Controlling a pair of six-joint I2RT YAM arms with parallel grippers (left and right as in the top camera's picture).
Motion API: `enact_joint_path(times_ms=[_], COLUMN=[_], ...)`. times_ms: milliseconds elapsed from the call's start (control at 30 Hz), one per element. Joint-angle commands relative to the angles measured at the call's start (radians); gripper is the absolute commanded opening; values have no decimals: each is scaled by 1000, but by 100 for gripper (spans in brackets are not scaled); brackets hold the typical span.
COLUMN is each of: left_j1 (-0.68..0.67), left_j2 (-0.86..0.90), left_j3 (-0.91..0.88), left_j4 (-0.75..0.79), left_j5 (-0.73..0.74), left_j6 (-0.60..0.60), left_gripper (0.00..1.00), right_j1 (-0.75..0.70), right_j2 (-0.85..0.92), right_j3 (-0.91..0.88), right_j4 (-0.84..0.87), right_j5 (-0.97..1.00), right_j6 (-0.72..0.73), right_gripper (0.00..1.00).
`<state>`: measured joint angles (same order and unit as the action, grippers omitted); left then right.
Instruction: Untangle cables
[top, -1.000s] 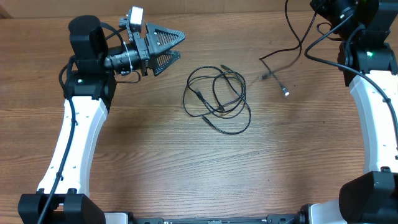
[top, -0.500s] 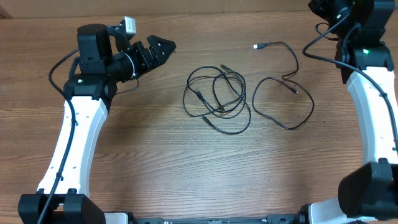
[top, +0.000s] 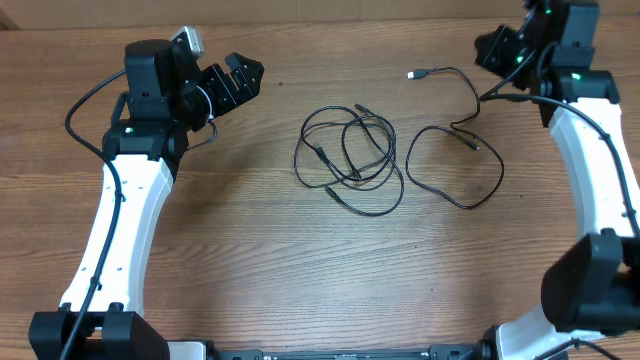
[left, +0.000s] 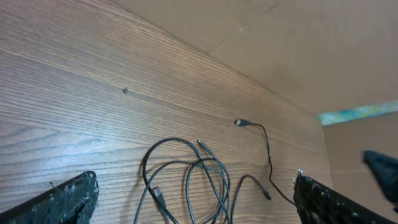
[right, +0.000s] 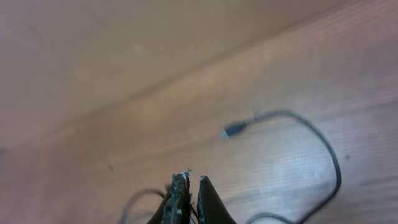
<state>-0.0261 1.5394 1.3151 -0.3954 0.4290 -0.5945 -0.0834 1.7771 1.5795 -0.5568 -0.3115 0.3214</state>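
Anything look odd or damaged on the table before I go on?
Nothing damaged or spilled. One cable lies apart in a loose loop on the right, while the middle bundle is a knot of overlapping loops. The left pincer is open, the right pincer shut.

The overhead camera looks straight down on the table (top: 250, 260), both arms (top: 120, 210) inside the frame. The left wrist camera sits high and faces across the wood, between its own fingers (left: 74, 199), toward the cables (left: 205, 168). The right wrist camera tilts down, closer, blurred. All three share the loose plug (right: 231, 130) near the far edge.
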Motion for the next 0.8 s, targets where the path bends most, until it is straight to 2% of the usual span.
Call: enact_joint_path(times_ms=[0,133,267,367,467,567,600,767], left_j1=[0,0,0,0,0,0,0,0], left_j2=[-2,-2,-2,-2,-2,-2,-2,-2], left_j3=[5,5,5,5,5,5,5,5], left_j4=[2,2,2,2,2,2,2,2], left_j5=[-21,-21,-21,-21,-21,-21,-21,-21], left_j6=[23,23,23,23,23,23,23,23], left_gripper=[100,100,100,100,100,100,100,100], right_j1=[5,10,24,39,47,43,39,15], right_j2=[72,121,171,199,202,198,195,171], right_j3=[10,10,10,10,11,13,13,31], right_j4=[-47,-94,-145,-180,-189,-212,-232,-372], right_j5=[-43,-95,-91,-94,-90,-60,-25,196], right_j6=[-68,-69,-94,-134,-180,-236,-246,-249], right_gripper=[4,5,14,15,30,60,66,75])
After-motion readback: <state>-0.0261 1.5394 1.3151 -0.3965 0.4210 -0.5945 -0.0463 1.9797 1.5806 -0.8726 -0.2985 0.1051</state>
